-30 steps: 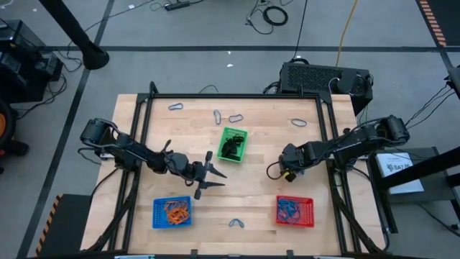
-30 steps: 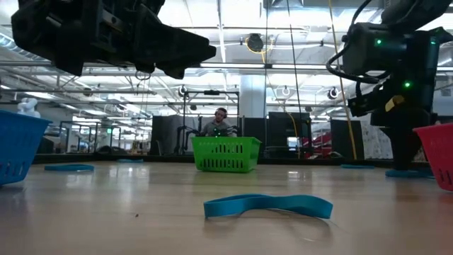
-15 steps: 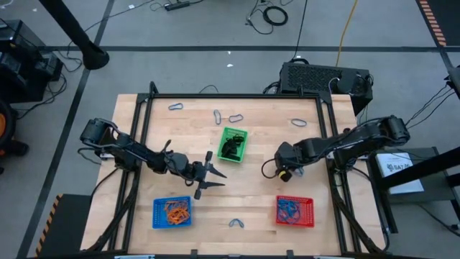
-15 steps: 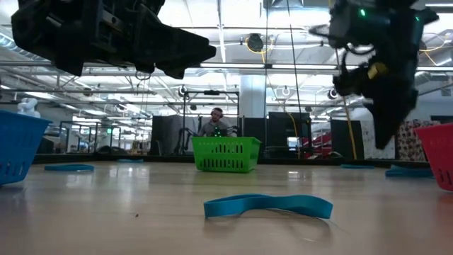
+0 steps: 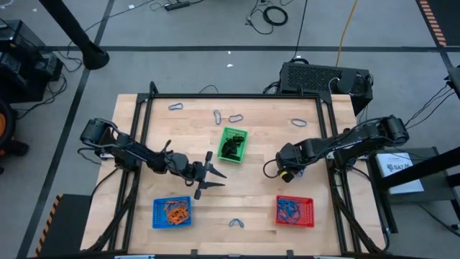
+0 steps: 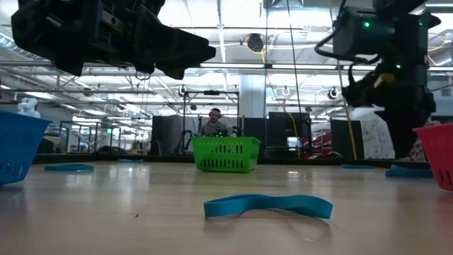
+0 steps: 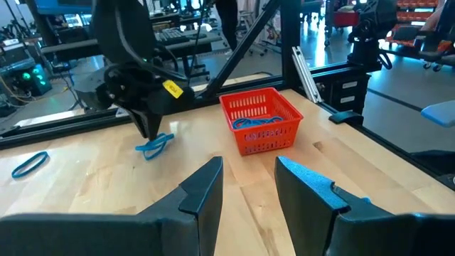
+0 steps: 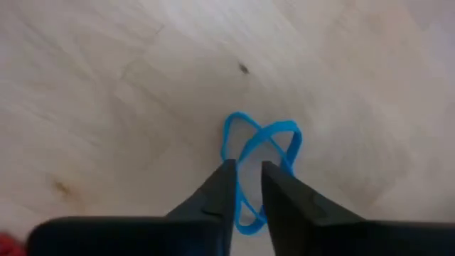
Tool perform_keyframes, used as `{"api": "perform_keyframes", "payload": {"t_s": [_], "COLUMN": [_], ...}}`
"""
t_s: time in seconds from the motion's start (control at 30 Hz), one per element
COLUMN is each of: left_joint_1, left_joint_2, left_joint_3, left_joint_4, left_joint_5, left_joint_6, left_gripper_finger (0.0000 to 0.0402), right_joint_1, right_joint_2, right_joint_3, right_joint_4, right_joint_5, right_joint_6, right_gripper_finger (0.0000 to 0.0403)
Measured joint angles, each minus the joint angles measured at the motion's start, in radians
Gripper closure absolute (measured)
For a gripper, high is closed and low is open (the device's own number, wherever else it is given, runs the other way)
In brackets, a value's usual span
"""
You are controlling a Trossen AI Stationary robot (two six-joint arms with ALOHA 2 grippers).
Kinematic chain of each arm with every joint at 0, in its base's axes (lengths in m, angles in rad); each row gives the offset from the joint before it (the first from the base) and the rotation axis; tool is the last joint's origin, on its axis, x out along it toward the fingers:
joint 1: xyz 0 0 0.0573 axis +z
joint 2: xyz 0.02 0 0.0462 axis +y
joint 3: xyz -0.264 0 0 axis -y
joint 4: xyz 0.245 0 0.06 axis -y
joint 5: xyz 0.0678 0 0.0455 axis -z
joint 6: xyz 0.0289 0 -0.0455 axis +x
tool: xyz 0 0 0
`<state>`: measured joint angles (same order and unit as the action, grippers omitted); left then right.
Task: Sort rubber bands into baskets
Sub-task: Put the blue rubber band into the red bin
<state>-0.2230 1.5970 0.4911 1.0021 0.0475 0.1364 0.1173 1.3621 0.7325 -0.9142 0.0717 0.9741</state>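
Right fingers [image 8: 247, 186] nearly together over twisted blue rubber band [image 8: 260, 153], left fingers [image 7: 249, 188] spread, holding nothing

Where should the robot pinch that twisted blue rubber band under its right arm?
Probably at the crossing of the blue rubber band, coming straight down: it lies flat on the table twisted into a figure eight, so both strands meet there. The right gripper already hangs above, jaws slightly apart.

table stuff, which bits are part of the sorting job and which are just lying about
Part of the job:
- thin blue rubber band under the right gripper
- blue plastic mesh basket
- green plastic mesh basket
- red plastic mesh basket
- loose bands on the wooden table

Just lying about:
- black perforated metal box
- yellow cable
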Motion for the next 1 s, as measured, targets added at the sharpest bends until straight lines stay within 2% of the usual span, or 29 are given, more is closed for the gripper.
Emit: {"api": "perform_keyframes", "payload": {"t_s": [0.33, 0.43, 0.53, 0.6, 0.67, 0.73, 0.8, 0.87, 1.0], "left_joint_1": [0.000, 0.000, 0.000, 0.000, 0.000, 0.000, 0.000, 0.000, 0.000], "left_joint_2": [0.000, 0.000, 0.000, 0.000, 0.000, 0.000, 0.000, 0.000, 0.000], "left_joint_3": [0.000, 0.000, 0.000, 0.000, 0.000, 0.000, 0.000, 0.000, 0.000], "left_joint_4": [0.001, 0.001, 0.002, 0.002, 0.002, 0.002, 0.002, 0.003, 0.004], "left_joint_5": [0.000, 0.000, 0.000, 0.000, 0.000, 0.000, 0.000, 0.000, 0.000], "left_joint_6": [0.000, 0.000, 0.000, 0.000, 0.000, 0.000, 0.000, 0.000, 0.000], "left_gripper_finger": [0.0265, 0.0265, 0.0265, 0.0265, 0.0265, 0.0265, 0.0265, 0.0265, 0.0265], "right_joint_1": [-0.001, -0.016, -0.033, -0.043, -0.053, -0.059, -0.069, -0.076, -0.077], "right_joint_2": [0.000, 0.000, 0.000, -0.001, -0.001, -0.001, -0.001, 0.000, -0.004], "right_joint_3": [-0.080, -0.104, -0.128, -0.138, -0.141, -0.141, -0.138, -0.127, -0.046], "right_joint_4": [0.128, 0.129, 0.149, 0.176, 0.190, 0.197, 0.201, 0.190, 0.160], "right_joint_5": [0.009, 0.041, 0.051, 0.043, 0.029, 0.025, 0.032, 0.084, 0.106], "right_joint_6": [-0.014, 0.038, 0.035, 0.021, -0.003, -0.017, -0.034, -0.066, -0.103], "right_gripper_finger": [0.0227, 0.0207, 0.0203, 0.0212, 0.0237, 0.0283, 0.0345, 0.0386, 0.0397]}}
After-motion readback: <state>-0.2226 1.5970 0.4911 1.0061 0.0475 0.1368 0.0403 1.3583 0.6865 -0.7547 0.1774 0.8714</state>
